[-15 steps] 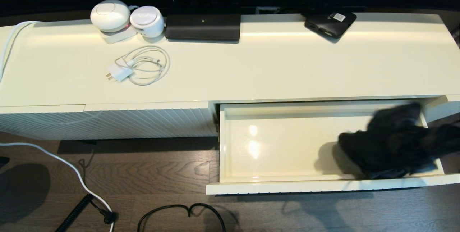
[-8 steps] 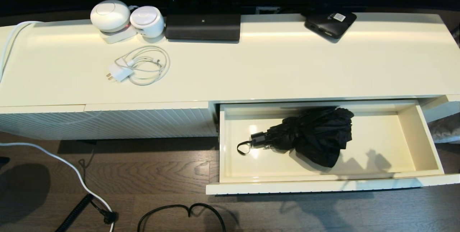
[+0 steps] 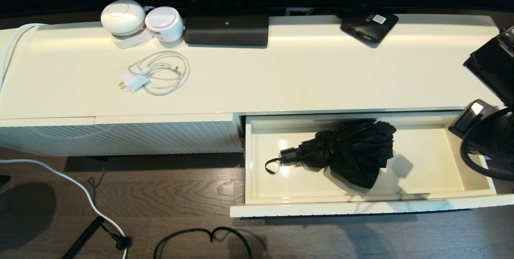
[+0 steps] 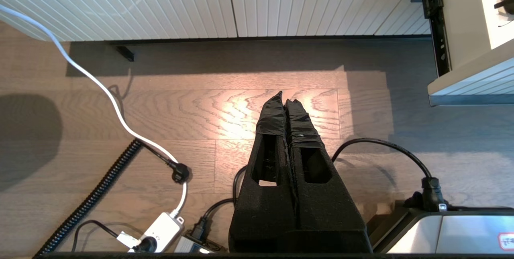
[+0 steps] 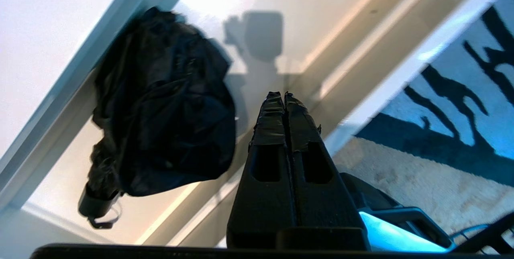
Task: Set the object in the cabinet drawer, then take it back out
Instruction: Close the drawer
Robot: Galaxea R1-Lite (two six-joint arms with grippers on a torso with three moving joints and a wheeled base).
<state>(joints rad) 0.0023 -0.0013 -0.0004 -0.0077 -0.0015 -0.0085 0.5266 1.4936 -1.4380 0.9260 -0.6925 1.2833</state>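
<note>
On the dark wood floor [image 3: 180, 194] close to the robot lie a white cable [image 3: 82, 188] and a black cable [image 3: 200, 237]. The left end effector [image 4: 284, 99] hangs low over this floor, in front of the ribbed cabinet front [image 4: 225, 2], with its two fingers pressed together and nothing between them.

Next comes the drawer [image 3: 361, 207], pulled out wide. The black umbrella [image 3: 353, 150] lies inside it, near the middle, resting on the shiny bottom. Its short handle [image 3: 290, 156] and thin loop [image 3: 272, 166] point toward the left side of the drawer. Nothing is touching the umbrella.

The right end effector [image 5: 284, 97] is up over the right end of the drawer, apart from the umbrella. Its fingers are pressed together and hold nothing.

Farther back, on the cabinet's tabletop [image 3: 321, 74], sit a coiled white charger [image 3: 154, 75], two round white gadgets [image 3: 140, 18], a long black box [image 3: 227, 29] and a flat black box [image 3: 369, 24] with a white sticker.
</note>
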